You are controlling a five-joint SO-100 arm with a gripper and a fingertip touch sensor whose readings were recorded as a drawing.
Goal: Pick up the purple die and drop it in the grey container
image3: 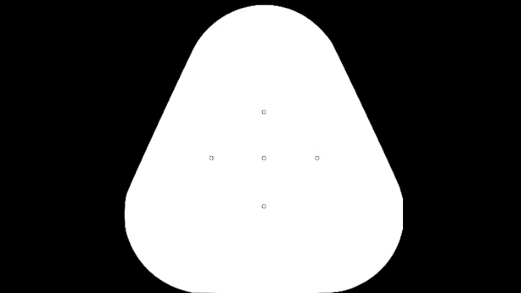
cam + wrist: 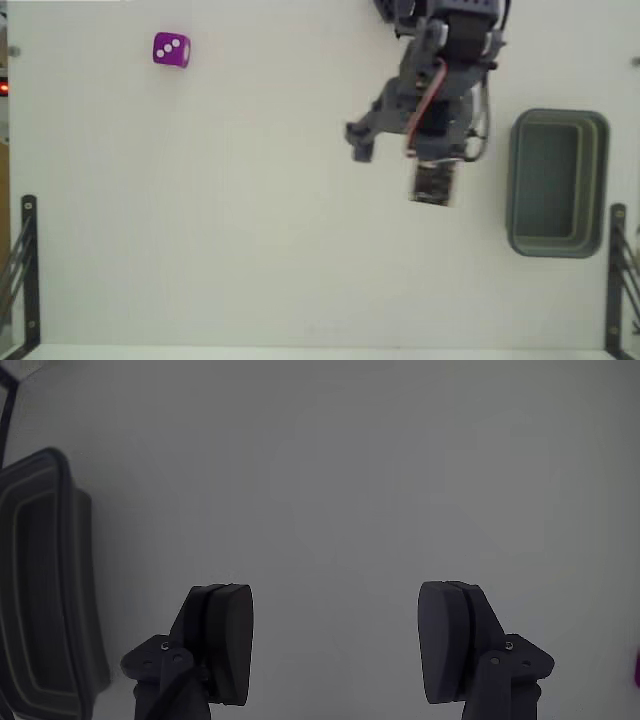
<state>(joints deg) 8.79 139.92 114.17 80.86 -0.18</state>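
Note:
In the fixed view the purple die (image 2: 171,50) lies on the white table at the upper left, with three white dots facing up. The grey container (image 2: 557,183), a deep hollow bin with a thick rim, stands at the right. My gripper (image 2: 398,160) hangs between them, nearer the container and far from the die. In the wrist view the gripper (image 2: 338,645) is open, its two dark fingers (image 2: 222,640) wide apart over bare table. The container (image 2: 45,570) fills that view's left edge. A purple sliver (image 2: 636,665) shows at its right edge.
Black metal brackets stand at the table's lower left (image 2: 25,270) and lower right (image 2: 618,270) in the fixed view. A small black circuit board (image 2: 432,185) rides on the arm. A red light (image 2: 3,88) glows at the left edge.

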